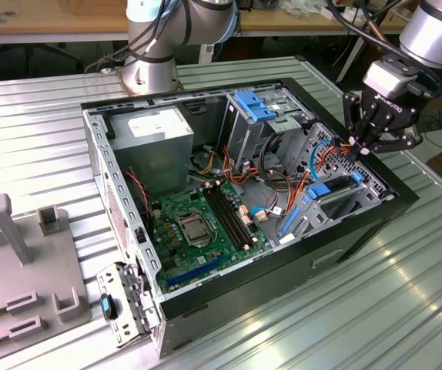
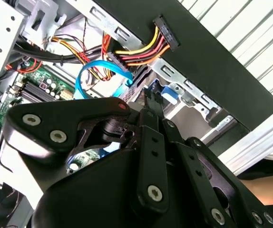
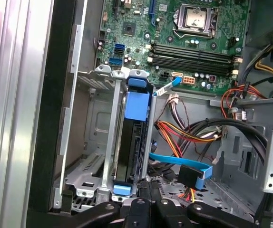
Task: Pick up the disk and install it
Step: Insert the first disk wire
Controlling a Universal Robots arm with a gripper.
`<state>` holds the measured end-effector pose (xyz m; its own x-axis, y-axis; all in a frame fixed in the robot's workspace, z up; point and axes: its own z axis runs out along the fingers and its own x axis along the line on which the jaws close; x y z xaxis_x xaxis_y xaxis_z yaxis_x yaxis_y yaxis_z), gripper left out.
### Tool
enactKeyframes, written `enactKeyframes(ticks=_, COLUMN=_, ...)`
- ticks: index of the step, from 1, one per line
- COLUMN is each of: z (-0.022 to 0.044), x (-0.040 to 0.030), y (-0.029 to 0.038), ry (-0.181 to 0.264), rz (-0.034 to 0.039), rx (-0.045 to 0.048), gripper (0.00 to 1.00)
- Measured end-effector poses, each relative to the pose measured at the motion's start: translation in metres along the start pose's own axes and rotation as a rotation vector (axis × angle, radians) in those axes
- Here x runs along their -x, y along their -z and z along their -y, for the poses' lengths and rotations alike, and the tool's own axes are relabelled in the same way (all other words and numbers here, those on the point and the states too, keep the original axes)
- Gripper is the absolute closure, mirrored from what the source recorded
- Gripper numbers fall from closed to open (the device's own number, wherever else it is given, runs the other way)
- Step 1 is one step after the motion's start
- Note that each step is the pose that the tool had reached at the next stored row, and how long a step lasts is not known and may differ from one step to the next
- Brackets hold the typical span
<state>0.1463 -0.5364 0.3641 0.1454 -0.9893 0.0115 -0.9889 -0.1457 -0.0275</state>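
- Pincer (image 1: 357, 146) is hovering at the exterior view's upper right, its fingers (image 3: 139, 209) resting together.
- Disk (image 3: 135, 137) is standing on edge inside the drive cage (image 3: 96, 137), just beside the pincer tips.

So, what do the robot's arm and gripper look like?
The arm is made of round silver-grey tubes, and black cables run along it. The gripper is black and angular, built of linked bars with silver screw heads, with white lettering on its body.

Ext. oblique; wrist views inside case (image 3: 63, 95)
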Motion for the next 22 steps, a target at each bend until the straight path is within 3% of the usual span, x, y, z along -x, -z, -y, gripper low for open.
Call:
enactKeyframes(ticks=3, z=0.0010, x=0.0000, y=0.0000, ry=0.000, rz=-0.0001, rx=0.0000, gripper=0.89)
enactKeyframes(ticks=8, z=0.0026, x=0.0017, y=0.0000, ry=0.000, rz=-0.0002, rx=0.0000, gripper=0.70)
enactKeyframes(ticks=9, z=0.0029, x=0.0024, y=0.0000, ry=0.000, rz=-0.0004, rx=0.0000, gripper=0.70)
enactKeyframes(ticks=14, z=0.0043, x=0.0114, y=0.0008, ry=0.018, rz=-0.0149, rx=0.0021, gripper=0.70)
enactKeyframes(ticks=22, z=0.0048, x=0.0141, y=0.0009, ry=0.134, rz=-0.0160, rx=0.0005, gripper=0.70)
